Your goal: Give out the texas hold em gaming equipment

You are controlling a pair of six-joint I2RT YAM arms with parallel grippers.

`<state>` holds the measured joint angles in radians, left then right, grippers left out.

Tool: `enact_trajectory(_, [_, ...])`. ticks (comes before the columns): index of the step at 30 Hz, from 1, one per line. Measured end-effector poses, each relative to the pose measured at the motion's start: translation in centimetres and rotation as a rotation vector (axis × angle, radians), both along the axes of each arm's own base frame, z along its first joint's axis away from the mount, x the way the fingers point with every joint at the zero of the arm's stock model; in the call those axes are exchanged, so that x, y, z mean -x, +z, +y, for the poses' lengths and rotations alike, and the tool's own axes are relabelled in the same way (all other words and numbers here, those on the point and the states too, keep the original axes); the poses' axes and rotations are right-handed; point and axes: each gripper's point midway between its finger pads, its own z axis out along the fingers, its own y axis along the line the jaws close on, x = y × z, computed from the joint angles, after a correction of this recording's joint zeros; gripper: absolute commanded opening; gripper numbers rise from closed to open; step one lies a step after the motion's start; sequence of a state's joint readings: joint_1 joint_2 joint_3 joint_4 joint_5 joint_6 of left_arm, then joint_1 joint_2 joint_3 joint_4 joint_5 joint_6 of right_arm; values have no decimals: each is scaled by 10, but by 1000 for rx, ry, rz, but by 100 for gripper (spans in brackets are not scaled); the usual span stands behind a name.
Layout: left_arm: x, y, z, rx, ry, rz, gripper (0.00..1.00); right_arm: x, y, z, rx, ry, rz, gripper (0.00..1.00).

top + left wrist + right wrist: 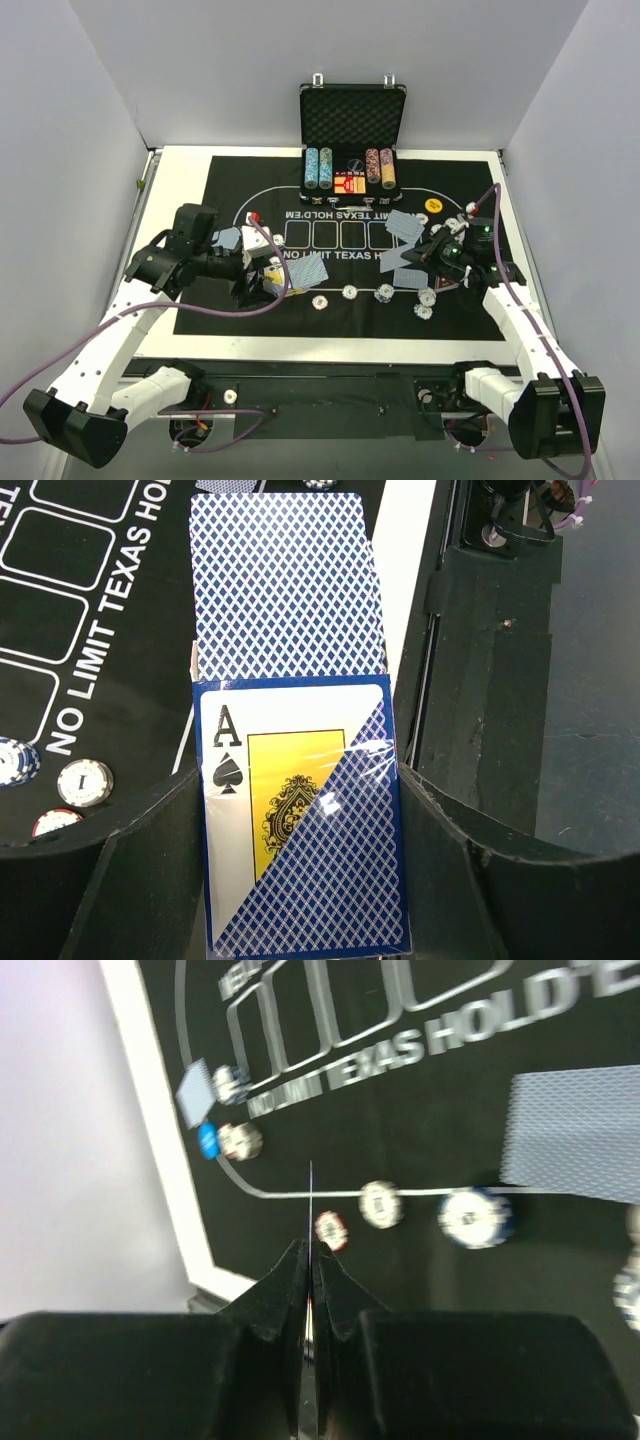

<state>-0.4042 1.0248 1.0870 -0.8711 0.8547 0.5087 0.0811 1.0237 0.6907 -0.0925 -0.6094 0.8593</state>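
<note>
place: robot lab cell | evidence: plain grey walls (pixel 70 120) boxing a table (pixel 185 165) — two bolted arms (pixel 110 350), cables (pixel 60 365)

Blue-lattice card (pixel 285 585); deck (pixel 300 820) face white, yellow; mat (pixel 155 690) black, white lettering.

Mat (pixel 222 200) lies mid-worktop (pixel 180 165). Case (pixel 352 105) sits at mat's far edge, centre, lid up; chip stacks (pixel 318 168) stand in its L & R ends. Loose chips (pixel 349 292) run in a row along mat's near side, centre to R. Two cards (pixel 405 226) lie R of centre, one behind the other, w/ button disc (pixel 433 205) behind them. Right claw (pixel 440 258) is over mat's R part, just beside those cards, a single card (pixel 311 1195) edge-on btwn its fingers. Left claw (pixel 258 282) is over mat's near-L part, deck (pixel 300 810) btwn its fingers and another card (pixel 285 580) just ahead of the deck.
</note>
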Motion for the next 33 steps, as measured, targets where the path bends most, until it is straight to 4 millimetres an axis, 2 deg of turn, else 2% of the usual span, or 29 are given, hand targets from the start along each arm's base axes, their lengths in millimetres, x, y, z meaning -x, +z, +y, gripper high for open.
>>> enact_trajectory(7, [1,1,0,4,-4,1,0,0,-69,-53,216,-174,128,0])
enact_trajectory(12, [1,1,-1,7,-6,2,0,-6,-99,-71,310,-230,191,0])
enact_trajectory(18, [2,3,0,10,-6,-5,0,-8,-129,-79,362,-239,267,1])
enact_trajectory(21, [3,4,0,12,-6,-10,0,-7,-136,-80,369,-235,290,15])
enact_trajectory(25, [3,4,0,13,-6,-10,0,-6,-137,-81,387,-234,288,33])
enact_trajectory(30, [3,4,0,13,-6,-10,0,2,-129,-86,422,-239,292,44])
enact_trajectory(33, [3,4,0,13,-6,-9,0,3,-110,-91,452,-250,265,45])
